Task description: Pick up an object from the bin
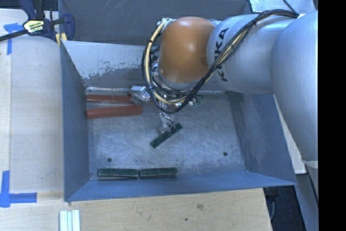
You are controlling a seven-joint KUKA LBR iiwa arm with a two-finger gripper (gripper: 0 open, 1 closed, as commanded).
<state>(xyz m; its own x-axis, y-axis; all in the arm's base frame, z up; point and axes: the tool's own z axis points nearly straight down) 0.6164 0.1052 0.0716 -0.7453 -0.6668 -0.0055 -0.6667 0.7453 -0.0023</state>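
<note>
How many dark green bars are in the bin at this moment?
3. A left bar and a right bar lie end to end along the front wall; a tilted bar lies mid-floor by the gripper. The arm may hide others.

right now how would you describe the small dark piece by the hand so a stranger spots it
In the grey metal bin, look under the arm's orange cover to the hand. By it, mid-floor, lies a short dark green bar. Unlike the two dark green bars end to end along the front wall and the blue-handled clamp at left, it lies alone and slanted.
</note>
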